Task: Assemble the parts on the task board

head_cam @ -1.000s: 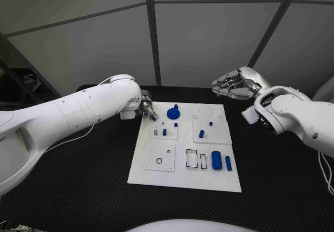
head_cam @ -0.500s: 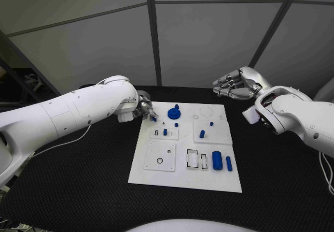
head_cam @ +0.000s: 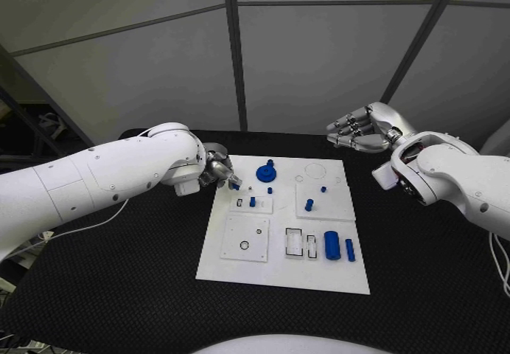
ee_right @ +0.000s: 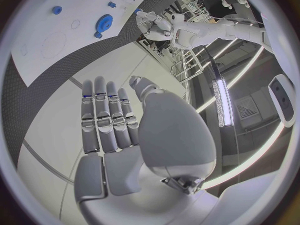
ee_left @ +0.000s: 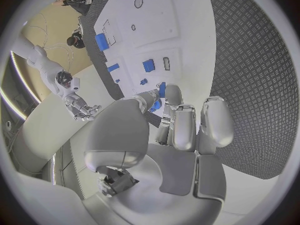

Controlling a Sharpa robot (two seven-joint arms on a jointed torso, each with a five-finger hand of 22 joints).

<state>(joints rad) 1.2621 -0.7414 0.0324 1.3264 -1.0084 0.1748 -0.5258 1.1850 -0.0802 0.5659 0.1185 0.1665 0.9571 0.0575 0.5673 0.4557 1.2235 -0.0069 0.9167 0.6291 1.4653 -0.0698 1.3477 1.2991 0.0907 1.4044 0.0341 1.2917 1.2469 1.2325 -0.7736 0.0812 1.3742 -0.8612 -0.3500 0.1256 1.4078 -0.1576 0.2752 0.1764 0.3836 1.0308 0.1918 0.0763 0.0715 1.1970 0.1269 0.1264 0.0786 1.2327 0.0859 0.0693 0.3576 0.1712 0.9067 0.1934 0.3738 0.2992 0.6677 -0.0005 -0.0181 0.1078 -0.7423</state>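
At bench centre lies the task board (head_cam: 285,228), a white plate on the black bench (head_cam: 127,258). Parts on it: blue gear (head_cam: 266,174) at 12 o'clock; small pegs (head_cam: 253,200) left of centre; another peg (head_cam: 308,206) right of centre; two blue cylinders (head_cam: 332,245) loose at 4 o'clock beside the open rectangular slots (head_cam: 292,242).

Left hand (head_cam: 220,171) sits at the board's 11 o'clock corner, fingertips pinching a small blue part (ee_left: 161,90). Right hand (head_cam: 356,130) hangs off the board at 1 o'clock, fingers nearly straight, holding nothing.

Judgement: task partly done; some pegs appear seated, while the cylinders, the slots and the round holes remain open.

No legible writing or brand marks.
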